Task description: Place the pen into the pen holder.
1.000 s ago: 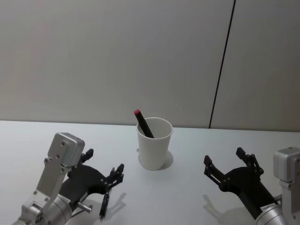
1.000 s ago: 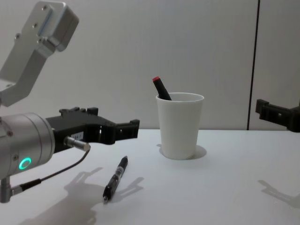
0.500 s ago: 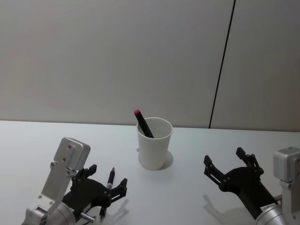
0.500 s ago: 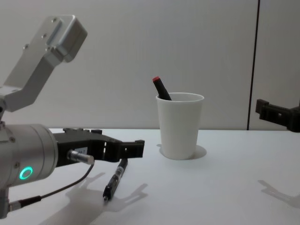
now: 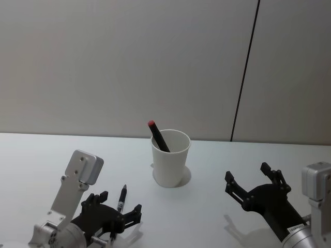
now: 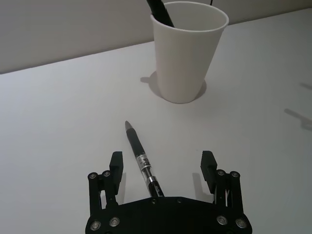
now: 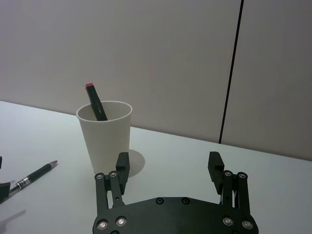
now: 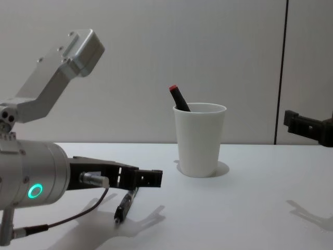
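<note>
Left hand [image 5: 119,202] of mine hangs low over the white worktop [image 5: 46,150], and its two black fingers [image 6: 115,161] are spread wide. Nothing is held in it. The pen [image 6: 140,153] lies flat on the worktop right between those fingers, with one finger on each side. From the wrist I can see [image 6: 162,158] that the pen sits closer to one finger than to the other, and neither finger touches it. The pen is black with a pale band near the middle. Its pointed end sticks out in front of my left hand, and its back end runs under the hand, where I cannot see it. From my head I see the pen [image 5: 122,195] poking out past the fingertips. From my chest I see it [image 8: 126,203] lying under the hand, close to the worktop. The pen holder [image 5: 169,165] is a white paper cup. It stands upright on the worktop ahead of my left hand, past the pen's pointed end and apart from it. A black marker with a red top [image 5: 156,135] leans inside the cup and sticks up over the rim. My right hand [image 5: 247,174] is off to the other side of the cup, held above the worktop, and its fingers are spread wide too, with nothing between them [image 7: 168,160].
</note>
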